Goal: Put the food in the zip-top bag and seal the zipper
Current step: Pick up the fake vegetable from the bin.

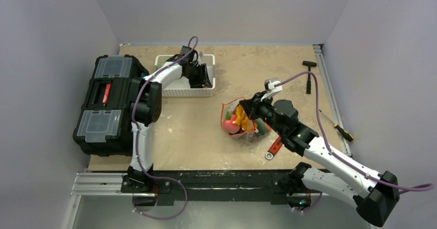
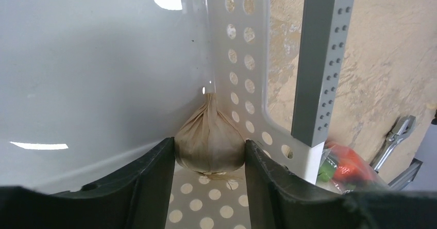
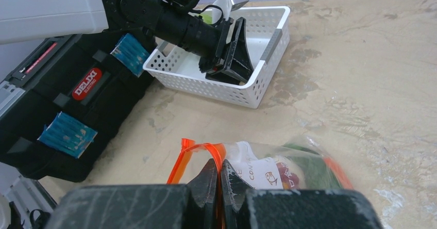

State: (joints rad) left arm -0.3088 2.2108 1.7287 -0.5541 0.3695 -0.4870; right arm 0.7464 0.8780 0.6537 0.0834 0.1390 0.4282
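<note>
Now garlic sits between left gripper fingers.

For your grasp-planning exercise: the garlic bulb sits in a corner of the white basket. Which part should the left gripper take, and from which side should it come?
Grip the garlic bulb across its wide belly, not the thin pointed stem. It lies on its side, close in the corner of the basket, so walls block two sides; probably come from the open basket interior, as the left gripper sits now, a finger on each flank.

Plain pale grey walls box in a scuffed tan tabletop, evenly lit, metal rail along near edge.
</note>
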